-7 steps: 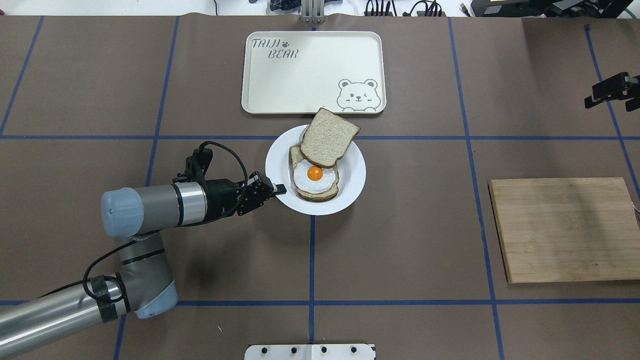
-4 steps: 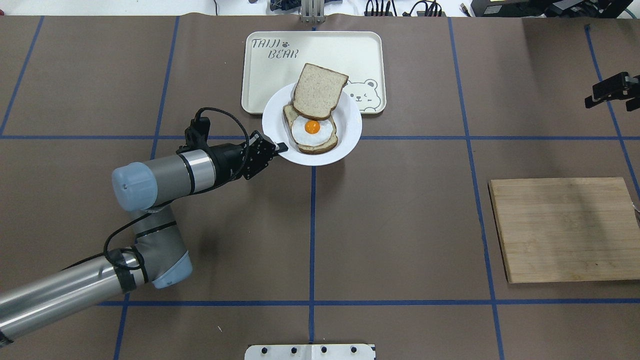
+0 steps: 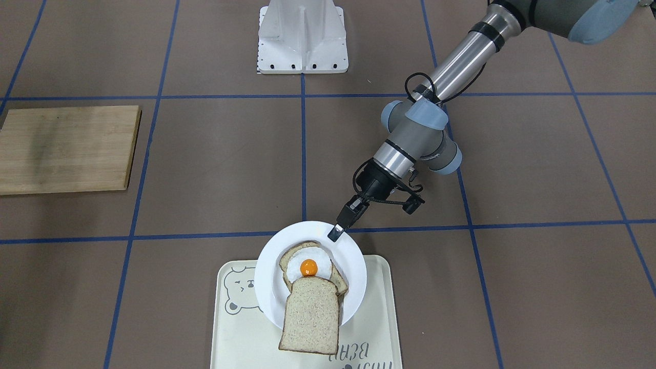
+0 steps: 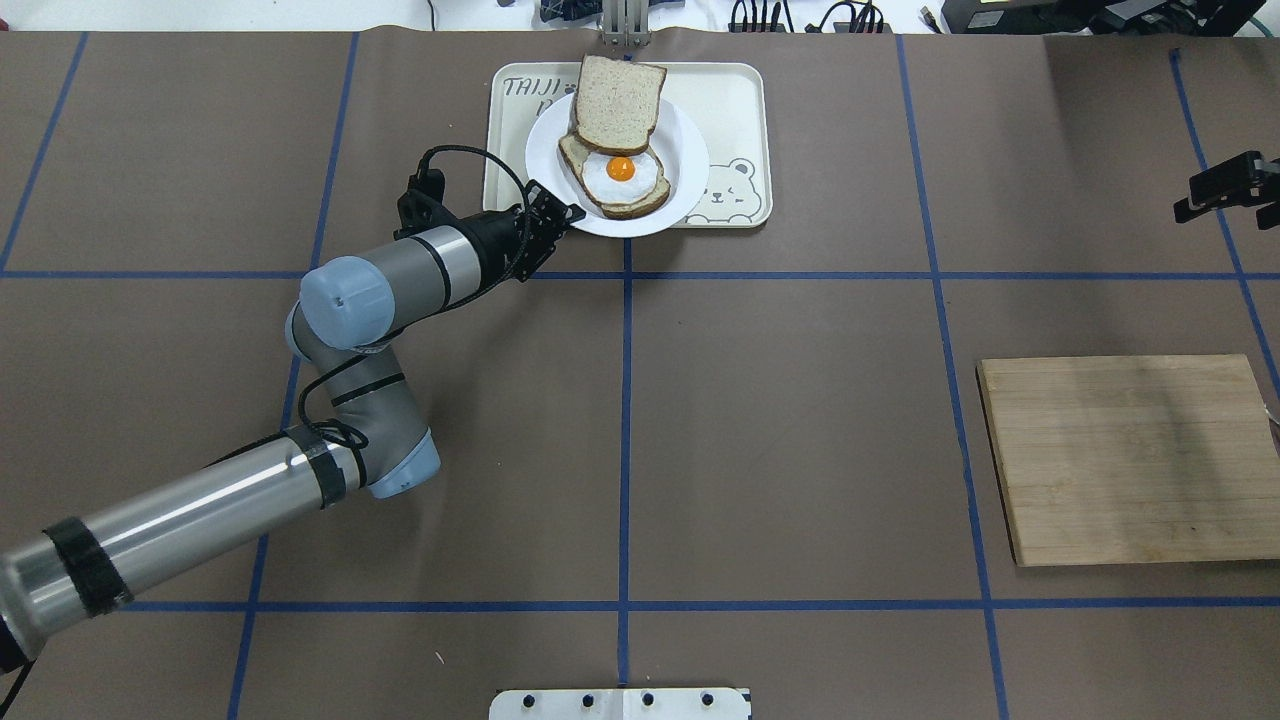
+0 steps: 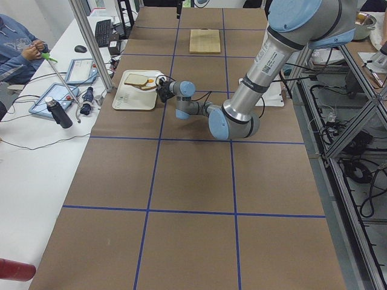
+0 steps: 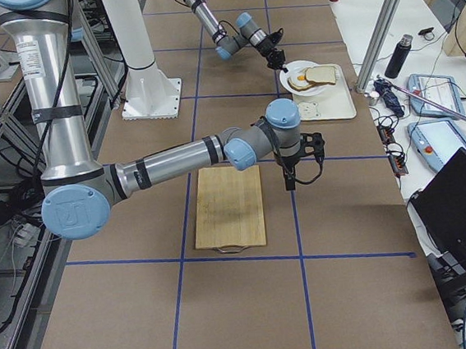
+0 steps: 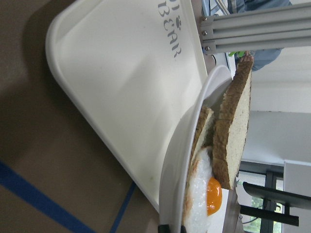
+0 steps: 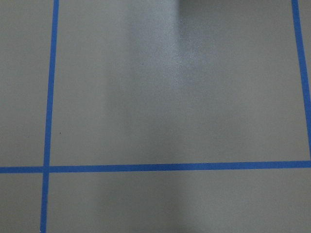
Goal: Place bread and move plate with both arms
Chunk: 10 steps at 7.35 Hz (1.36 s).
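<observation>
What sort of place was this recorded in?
Most likely a robotics lab: a left arm and right arm over a table taped with blue grid lines, aluminium framing alongside, and a side desk holding a tablet and laptop.

1. Found the near-left rim of the plate (image 4: 690, 165) taken up by the left gripper (image 4: 573, 213), its arm slanting in from the left
2. Saw the bread (image 4: 615, 100) overhanging the far rim, close to a metal post (image 4: 625, 30) beyond the tray (image 4: 740, 110)
3. Found the plate's right side open, with bare table (image 4: 800, 420) up to the cutting board (image 4: 1130, 460)
</observation>
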{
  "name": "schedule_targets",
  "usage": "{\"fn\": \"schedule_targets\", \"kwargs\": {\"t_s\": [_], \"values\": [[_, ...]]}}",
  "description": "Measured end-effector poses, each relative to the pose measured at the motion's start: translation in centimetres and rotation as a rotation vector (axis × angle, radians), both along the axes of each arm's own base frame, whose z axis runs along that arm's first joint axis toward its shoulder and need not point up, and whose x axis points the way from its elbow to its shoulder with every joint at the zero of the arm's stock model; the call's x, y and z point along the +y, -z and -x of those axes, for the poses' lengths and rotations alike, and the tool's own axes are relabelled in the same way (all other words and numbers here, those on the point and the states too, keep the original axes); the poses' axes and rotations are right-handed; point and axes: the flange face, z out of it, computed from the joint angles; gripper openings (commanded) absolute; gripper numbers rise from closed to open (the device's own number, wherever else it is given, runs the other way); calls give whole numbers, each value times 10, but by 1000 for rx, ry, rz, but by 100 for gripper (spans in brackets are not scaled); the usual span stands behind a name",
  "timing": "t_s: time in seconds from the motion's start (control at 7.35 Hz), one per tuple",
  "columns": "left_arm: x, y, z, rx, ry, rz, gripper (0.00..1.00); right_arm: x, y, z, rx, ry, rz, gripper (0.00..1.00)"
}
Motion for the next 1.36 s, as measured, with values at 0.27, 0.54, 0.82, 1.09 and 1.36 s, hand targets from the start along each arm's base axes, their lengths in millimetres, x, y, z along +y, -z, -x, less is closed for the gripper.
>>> {"fn": "schedule_targets", "kwargs": {"t_s": [0.27, 0.54, 0.82, 1.09, 1.36], "values": [[-20, 10, -21, -22, 22, 30, 0, 0, -3, 1, 2, 1, 7, 99], [-31, 34, -35, -8, 33, 52, 0, 0, -4, 1, 0, 0, 10, 100], [-38, 59, -49, -4, 48, 66, 0, 0, -4, 2, -2, 1, 14, 100], [-41, 70, -60, -13, 53, 75, 99, 0, -4, 4, -7, 6, 17, 99], [-37, 71, -58, -7, 42, 71, 99, 0, -3, 8, -6, 12, 16, 99]]}}
